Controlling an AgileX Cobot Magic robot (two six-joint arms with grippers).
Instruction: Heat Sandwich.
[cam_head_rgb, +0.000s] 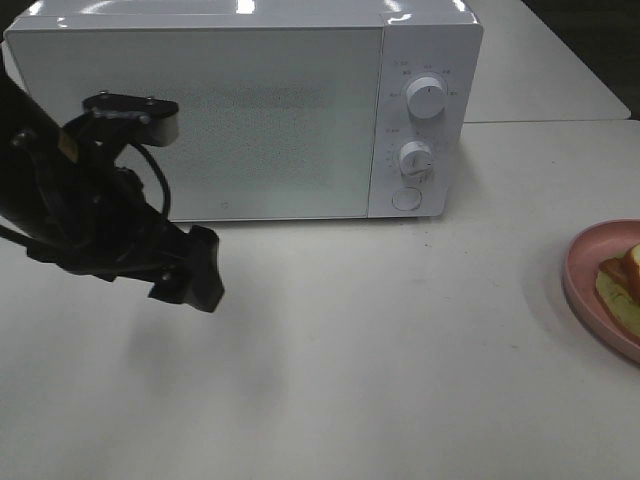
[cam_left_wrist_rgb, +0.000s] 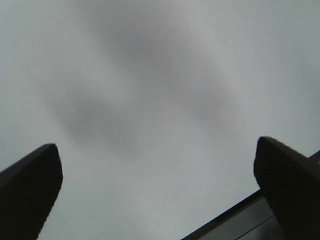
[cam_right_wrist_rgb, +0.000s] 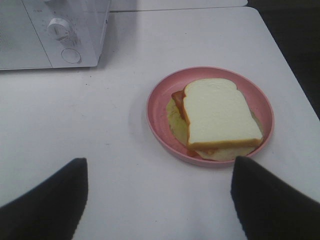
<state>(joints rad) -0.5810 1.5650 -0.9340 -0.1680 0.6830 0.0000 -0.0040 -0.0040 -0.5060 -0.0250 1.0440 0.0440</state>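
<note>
The high exterior view shows the white box-shaped microwave oven at the far side of the white table, its door closed and two round dials with a round button below them on its right panel. At the right edge of that view only a slice of the round pink plate is in frame, with a cut-off bit of the sandwich on it. The right wrist view gives what the high view lacks: the whole plate and the full sandwich of pale white bread with orange-brown crust and yellowish filling, lying flat in the plate, near the microwave's dial corner but well apart from it.

The black left gripper hangs over the left part of the table in front of the microwave door. In the left wrist view its jaws stand wide apart, released, with only bare table between them; whether they touch the table is hard to judge from the blurred picture.

The right gripper is out of the high view. In its wrist view the jaws are spread wide, holding nothing, with the plate beyond them.
</note>
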